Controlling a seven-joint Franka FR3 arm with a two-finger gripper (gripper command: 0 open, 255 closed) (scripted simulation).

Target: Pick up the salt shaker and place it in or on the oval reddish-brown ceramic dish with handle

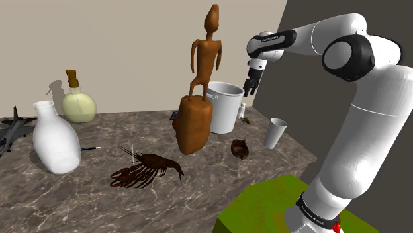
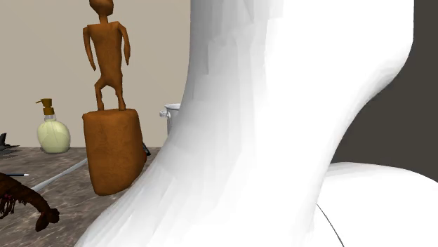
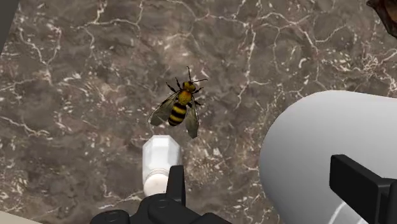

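Note:
The salt shaker (image 1: 242, 109) is a small white bottle standing on the marble counter (image 1: 86, 192), just beside the white bucket (image 1: 224, 106). My black gripper (image 1: 251, 86) hangs open above it, well clear of the counter. In the wrist view the shaker (image 3: 160, 162) sits partly behind one fingertip (image 3: 176, 181), not between the two, and the gripper (image 3: 267, 188) holds nothing. The small reddish-brown dish (image 1: 240, 149) lies nearer the counter's front edge, and its rim shows in a corner of the wrist view (image 3: 386, 13).
The white bucket (image 1: 275, 132) stands close by, under the other finger (image 3: 318, 153). A bee figure (image 3: 181, 105) lies next to the shaker. A tall wooden statue (image 1: 198, 99), a lobster (image 1: 147, 170), a white vase (image 1: 56, 136) and a soap bottle (image 1: 79, 100) stand further along.

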